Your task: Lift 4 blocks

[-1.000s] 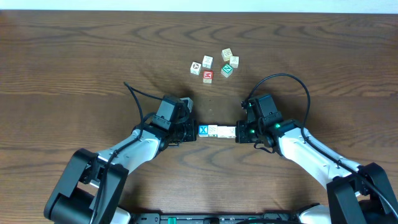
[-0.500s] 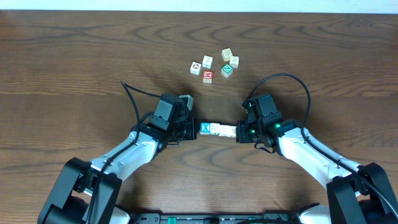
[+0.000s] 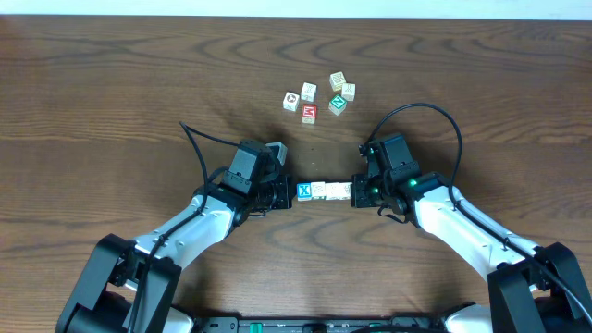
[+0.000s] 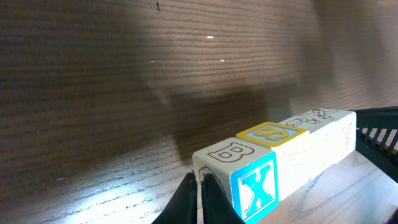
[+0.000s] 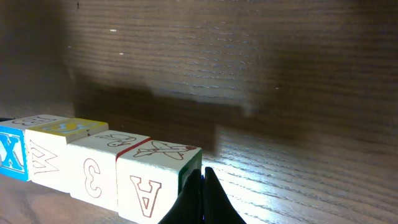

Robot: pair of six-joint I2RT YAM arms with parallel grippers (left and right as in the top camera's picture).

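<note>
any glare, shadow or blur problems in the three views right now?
Overhead: evenly lit and sharp, the row of blocks small but clear. Left wrist: bright glare patch on the table at lower left, dark shadow behind the row, far wood grain soft. Right wrist: a shadow band across the table behind the row, mild sheen at lower right, block letters crisp.

Blue X block point(image 5: 9, 154) partly beyond the right wrist view's left edge
</note>
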